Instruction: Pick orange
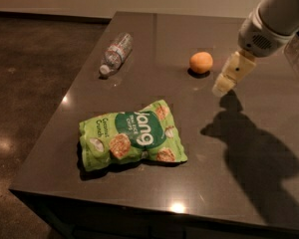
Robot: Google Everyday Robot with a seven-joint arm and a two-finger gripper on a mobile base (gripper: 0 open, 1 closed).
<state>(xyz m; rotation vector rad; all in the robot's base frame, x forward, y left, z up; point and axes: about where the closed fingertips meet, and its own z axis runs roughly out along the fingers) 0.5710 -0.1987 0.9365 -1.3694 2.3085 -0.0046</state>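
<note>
My gripper (228,78) hangs above the dark table (179,34), right of centre, just beside the orange (201,62) on its right and not touching it. The gripper is fully open; it holds nothing that I can see. My arm (276,19) comes in from the top right corner. The orange sits upright on the tabletop, far half, on its own. A clear plastic bottle (115,54) lies on its side near the left edge, well apart from the orange. A green snack bag (132,141) lies flat nearer the front. The arm's shadow (254,148) falls on the table, front right.
</note>
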